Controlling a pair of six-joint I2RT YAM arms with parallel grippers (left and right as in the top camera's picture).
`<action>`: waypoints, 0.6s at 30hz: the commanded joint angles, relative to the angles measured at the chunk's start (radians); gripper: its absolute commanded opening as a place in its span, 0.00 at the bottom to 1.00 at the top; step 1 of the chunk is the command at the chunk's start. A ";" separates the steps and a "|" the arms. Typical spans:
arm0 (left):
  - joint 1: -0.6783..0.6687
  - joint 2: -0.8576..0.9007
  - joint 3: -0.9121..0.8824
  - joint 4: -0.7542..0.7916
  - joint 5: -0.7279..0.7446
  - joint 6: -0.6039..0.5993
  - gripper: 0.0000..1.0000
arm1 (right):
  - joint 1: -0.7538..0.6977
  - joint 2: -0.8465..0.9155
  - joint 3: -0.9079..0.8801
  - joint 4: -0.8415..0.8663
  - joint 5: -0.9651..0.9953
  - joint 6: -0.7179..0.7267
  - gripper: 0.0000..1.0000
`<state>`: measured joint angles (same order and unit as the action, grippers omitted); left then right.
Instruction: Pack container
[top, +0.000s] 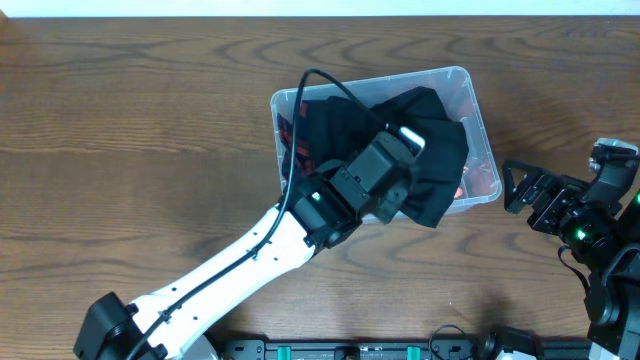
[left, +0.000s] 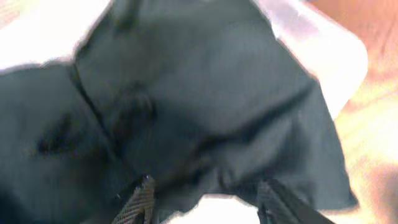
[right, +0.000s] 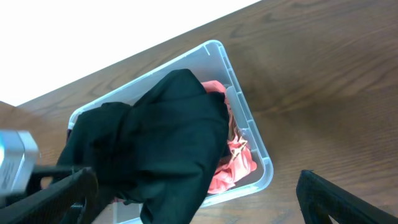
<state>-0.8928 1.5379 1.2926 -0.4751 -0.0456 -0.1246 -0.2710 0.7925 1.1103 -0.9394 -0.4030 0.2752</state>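
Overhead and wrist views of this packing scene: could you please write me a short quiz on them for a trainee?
1. True or false: the black garment lies wholly inside the container.
2. The cloth beneath the garment is: A red-pink, B blue, C yellow.
3. Which gripper is over the container, the left gripper or the right gripper?
Key: 1 false, it drapes over the rim nearest the robot. 2 A. 3 the left; the right one is open beside the container, apart from it.
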 joint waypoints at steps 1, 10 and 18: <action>0.025 0.062 0.002 0.071 -0.030 0.018 0.54 | -0.010 -0.002 0.008 0.000 0.003 0.001 0.99; 0.042 0.312 0.001 0.158 0.114 0.006 0.54 | -0.010 -0.002 0.008 0.000 0.003 0.001 0.99; 0.046 0.393 0.001 0.008 0.101 0.012 0.54 | -0.010 -0.002 0.008 0.000 0.003 0.001 0.99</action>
<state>-0.8536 1.8500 1.3563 -0.3706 0.0467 -0.1223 -0.2710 0.7925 1.1103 -0.9390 -0.4030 0.2752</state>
